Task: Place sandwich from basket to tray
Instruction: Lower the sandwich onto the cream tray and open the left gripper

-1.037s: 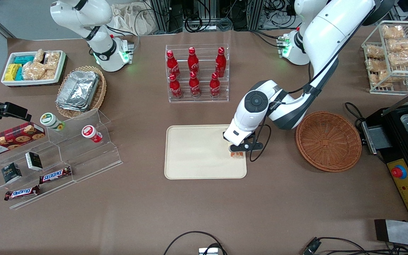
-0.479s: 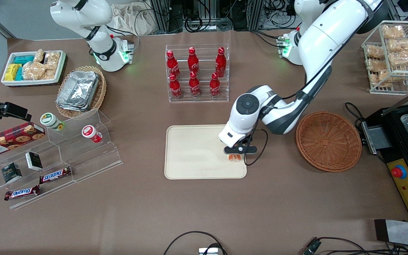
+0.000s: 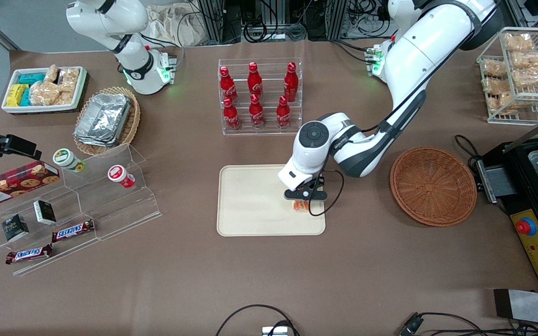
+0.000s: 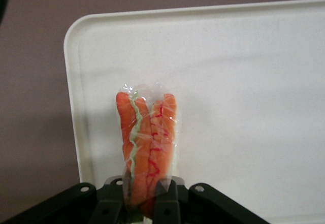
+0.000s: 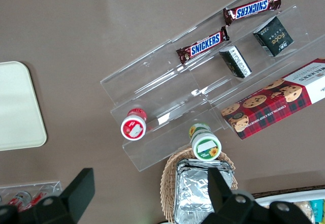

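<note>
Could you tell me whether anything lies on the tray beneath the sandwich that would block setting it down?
Nothing visible does: the gripper, shut on the sandwich, holds it above bare tray surface.

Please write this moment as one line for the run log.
stage: carry over tray | left gripper: shut on clear-wrapped sandwich wedge with orange filling | above flat cream-beige tray | round reddish-brown wicker basket: holds nothing

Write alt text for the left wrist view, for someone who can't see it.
A black gripper holds a clear-wrapped sandwich, its orange and green filling showing, over a cream tray. The sandwich hangs near one rounded corner of the tray, which sits on a brown table.
</note>
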Available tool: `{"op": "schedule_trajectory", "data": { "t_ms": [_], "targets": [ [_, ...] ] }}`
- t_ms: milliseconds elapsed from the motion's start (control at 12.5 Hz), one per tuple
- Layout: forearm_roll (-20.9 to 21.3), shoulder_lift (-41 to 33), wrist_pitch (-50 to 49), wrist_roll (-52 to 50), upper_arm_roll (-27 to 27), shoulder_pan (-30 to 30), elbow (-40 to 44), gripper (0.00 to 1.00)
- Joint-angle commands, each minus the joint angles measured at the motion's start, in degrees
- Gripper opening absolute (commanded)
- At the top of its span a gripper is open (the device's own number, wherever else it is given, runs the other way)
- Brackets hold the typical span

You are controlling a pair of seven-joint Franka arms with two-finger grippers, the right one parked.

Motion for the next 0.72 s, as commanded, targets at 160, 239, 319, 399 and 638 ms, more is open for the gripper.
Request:
{"op": "schedule_trajectory", "data": {
  "t_ms": [160,239,319,399,638],
  "targets": [
    [2.32,2.44,-0.86,-1.27,0.33,-1.28,2.17,0.32],
    [2.23,2.53,-0.86,-1.27,0.41,-1.28,2.78,0.41],
    [2.23,2.45,-0.86,-1.36,0.42,-1.19,2.88,0.51],
    [2.23,2.45,-0.86,-1.88,0.42,-1.19,2.88,0.84],
    [2.41,2.36,-0.86,-5.14,0.42,-1.19,3.05,1.00]
  ]
}}
